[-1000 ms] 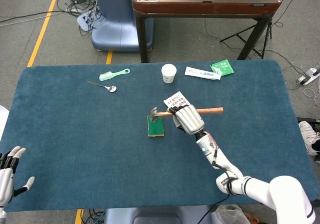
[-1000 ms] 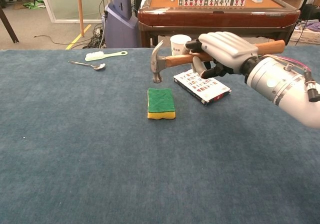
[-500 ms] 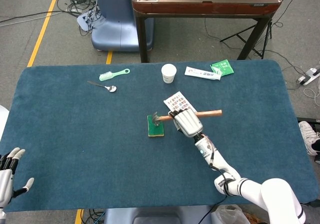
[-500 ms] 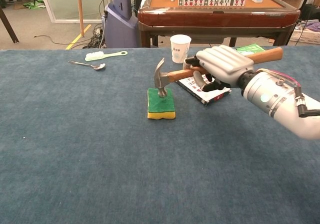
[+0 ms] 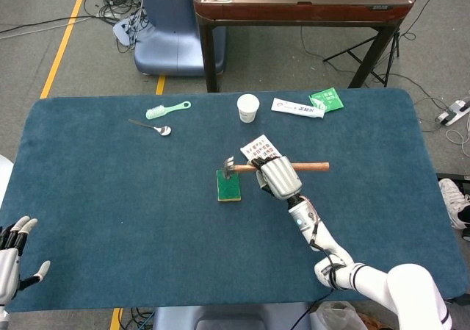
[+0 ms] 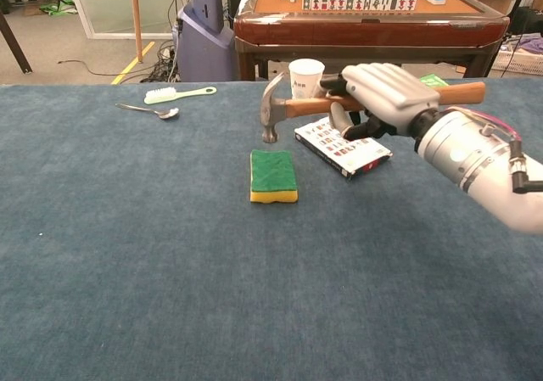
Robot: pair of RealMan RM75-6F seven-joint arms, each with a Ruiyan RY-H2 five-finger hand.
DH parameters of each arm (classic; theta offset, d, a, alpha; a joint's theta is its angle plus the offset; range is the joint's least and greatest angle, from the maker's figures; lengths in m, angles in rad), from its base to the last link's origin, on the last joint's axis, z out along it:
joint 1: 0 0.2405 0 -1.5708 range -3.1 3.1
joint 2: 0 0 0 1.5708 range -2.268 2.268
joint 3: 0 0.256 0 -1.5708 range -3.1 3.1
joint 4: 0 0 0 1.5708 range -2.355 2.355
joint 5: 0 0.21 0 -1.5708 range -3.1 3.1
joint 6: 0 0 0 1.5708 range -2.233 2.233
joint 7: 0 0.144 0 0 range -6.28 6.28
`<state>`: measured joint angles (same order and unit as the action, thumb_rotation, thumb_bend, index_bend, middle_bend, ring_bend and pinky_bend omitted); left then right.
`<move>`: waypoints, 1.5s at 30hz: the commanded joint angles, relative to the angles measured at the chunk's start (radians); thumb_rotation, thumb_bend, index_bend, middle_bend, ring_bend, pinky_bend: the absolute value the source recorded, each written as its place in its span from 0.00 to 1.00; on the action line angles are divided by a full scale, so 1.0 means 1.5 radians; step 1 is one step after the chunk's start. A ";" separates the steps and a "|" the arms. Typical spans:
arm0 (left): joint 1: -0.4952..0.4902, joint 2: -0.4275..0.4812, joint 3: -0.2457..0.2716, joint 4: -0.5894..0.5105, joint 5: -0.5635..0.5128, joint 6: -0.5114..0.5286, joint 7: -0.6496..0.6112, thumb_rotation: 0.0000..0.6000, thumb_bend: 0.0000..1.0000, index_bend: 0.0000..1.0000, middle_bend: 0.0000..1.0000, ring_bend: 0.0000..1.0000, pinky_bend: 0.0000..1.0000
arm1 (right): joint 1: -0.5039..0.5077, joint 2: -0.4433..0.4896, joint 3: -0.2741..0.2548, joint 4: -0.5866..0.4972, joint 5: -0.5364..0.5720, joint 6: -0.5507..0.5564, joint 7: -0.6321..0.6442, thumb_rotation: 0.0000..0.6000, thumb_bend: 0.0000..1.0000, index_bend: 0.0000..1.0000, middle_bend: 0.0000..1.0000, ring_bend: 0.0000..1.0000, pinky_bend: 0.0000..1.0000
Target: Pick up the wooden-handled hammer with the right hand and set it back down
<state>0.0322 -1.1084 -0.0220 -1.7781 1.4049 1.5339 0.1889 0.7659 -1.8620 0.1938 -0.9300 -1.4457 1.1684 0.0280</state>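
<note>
My right hand [image 5: 277, 176] [image 6: 381, 97] grips the wooden handle of the hammer [image 5: 312, 167] [image 6: 297, 107] near its middle. The hammer hangs level above the table, its metal head [image 5: 229, 166] [image 6: 271, 109] pointing left, over the far end of the green and yellow sponge [image 5: 228, 187] [image 6: 273, 176]. The handle's free end sticks out to the right of the hand. My left hand [image 5: 13, 256] stays open at the near left corner, holding nothing.
A printed box [image 5: 261, 150] [image 6: 342, 147] lies just behind the right hand. Further back are a paper cup [image 5: 248, 108] [image 6: 305, 76], a toothpaste tube [image 5: 297, 108], a green packet [image 5: 327, 99], a brush [image 5: 167, 110] [image 6: 178, 94] and a spoon [image 5: 150, 127] [image 6: 149, 109].
The hammer dipped until its head touched the sponge half a second ago; now my right hand has lifted it back up off the sponge. The left hand has not moved.
</note>
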 commanded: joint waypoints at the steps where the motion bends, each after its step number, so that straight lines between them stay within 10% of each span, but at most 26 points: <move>1: -0.002 0.000 0.000 -0.002 0.001 -0.002 0.003 1.00 0.22 0.14 0.09 0.07 0.01 | -0.027 0.028 0.021 -0.056 0.027 0.013 0.064 1.00 0.75 0.74 0.90 0.83 0.97; 21: -0.010 -0.003 0.000 -0.014 0.003 -0.010 0.020 1.00 0.22 0.14 0.09 0.07 0.01 | -0.054 0.041 -0.006 -0.051 0.029 -0.028 0.134 1.00 0.75 0.74 0.89 0.83 0.97; 37: 0.000 -0.005 0.004 0.000 -0.001 -0.001 0.003 1.00 0.22 0.14 0.09 0.07 0.01 | 0.016 -0.014 -0.029 0.024 0.010 -0.131 0.012 1.00 0.75 0.74 0.89 0.83 0.97; 45: 0.003 -0.001 0.003 0.001 0.004 0.006 -0.003 1.00 0.22 0.14 0.09 0.07 0.01 | -0.010 0.021 0.005 -0.039 0.005 -0.041 0.089 1.00 0.75 0.74 0.89 0.83 0.97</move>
<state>0.0362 -1.1098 -0.0171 -1.7763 1.4115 1.5434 0.1841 0.7691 -1.8556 0.1781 -0.9469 -1.4351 1.0544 0.1071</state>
